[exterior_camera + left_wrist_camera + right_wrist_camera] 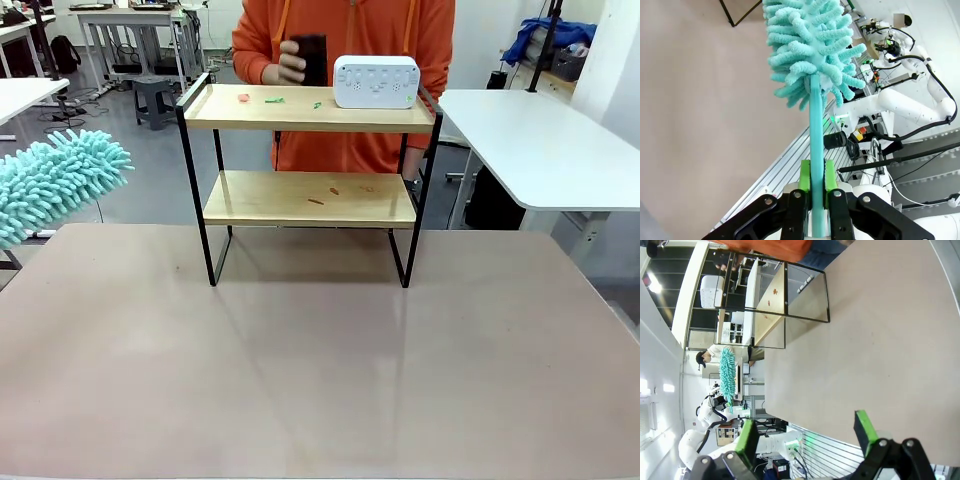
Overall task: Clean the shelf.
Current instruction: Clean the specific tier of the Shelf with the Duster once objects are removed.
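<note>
Shelf (300, 205) sits at the far middle of the tan table (320, 380), and I'd say the cleaning hasn't begun. Red and green scraps (274, 99) lie on its top board and brownish bits (315, 201) on the lower one. A white box (375, 81) stands at the top board's right end, its markings too small to read. Behind it, the person's hand (290, 62) holds a dark object (310, 58). Far left, the left gripper (813, 177) is clamped on the handle of a teal fluffy duster (55, 180), well apart from the frame. The right gripper (807, 432) hangs spread wide and empty above the table.
</note>
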